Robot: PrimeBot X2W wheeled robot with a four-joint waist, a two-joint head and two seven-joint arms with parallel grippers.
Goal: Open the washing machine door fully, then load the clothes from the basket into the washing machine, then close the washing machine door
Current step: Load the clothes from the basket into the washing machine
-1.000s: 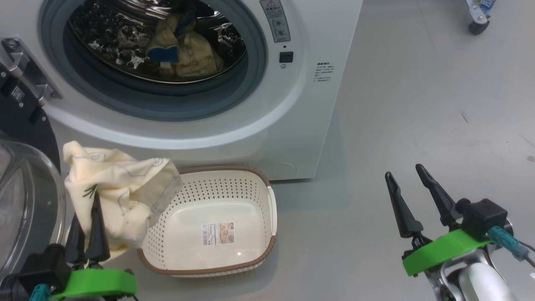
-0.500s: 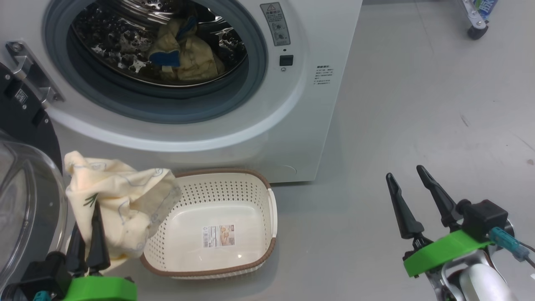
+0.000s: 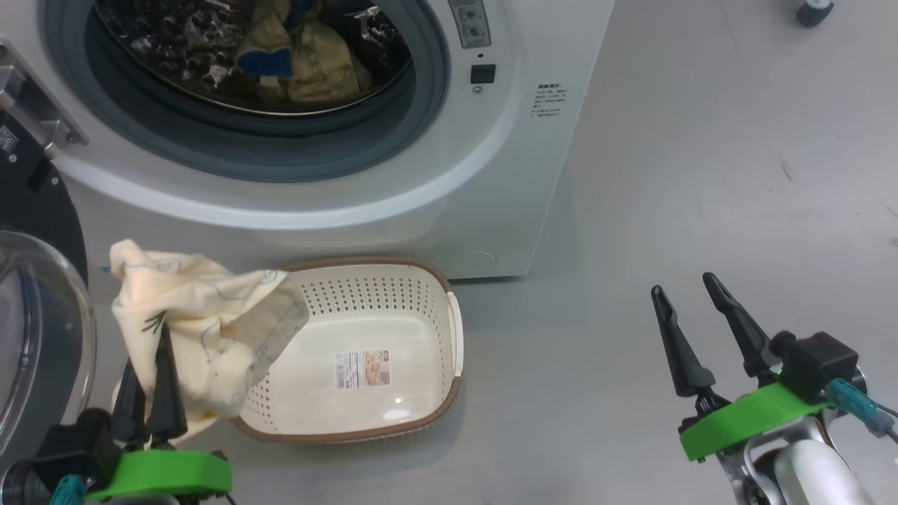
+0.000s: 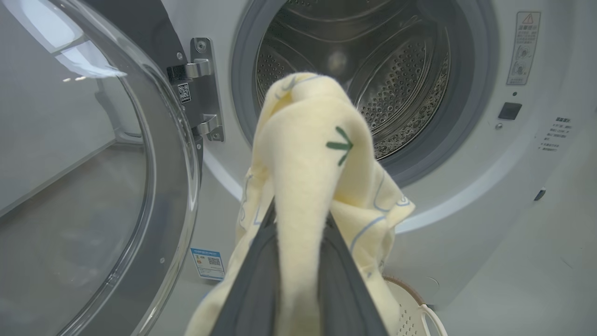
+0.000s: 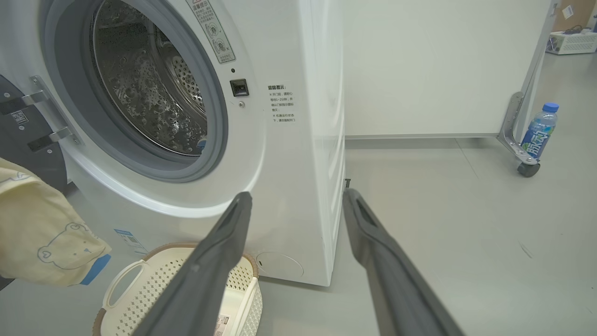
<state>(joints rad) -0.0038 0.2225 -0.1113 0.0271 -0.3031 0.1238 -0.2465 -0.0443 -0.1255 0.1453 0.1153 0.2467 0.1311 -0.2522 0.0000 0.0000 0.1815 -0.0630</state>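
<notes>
Left claw [image 3: 149, 351] pinches cream garment [image 3: 203, 315]; it drapes over tips.

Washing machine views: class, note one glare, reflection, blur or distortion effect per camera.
Head view: glare specks across the steel drum, a small highlight on the basket floor. Left wrist view: a pale reflection on the washing machine door; the cream garment near the lens looks soft. Right wrist view: the straight edges of the washing machine bow slightly.
</notes>
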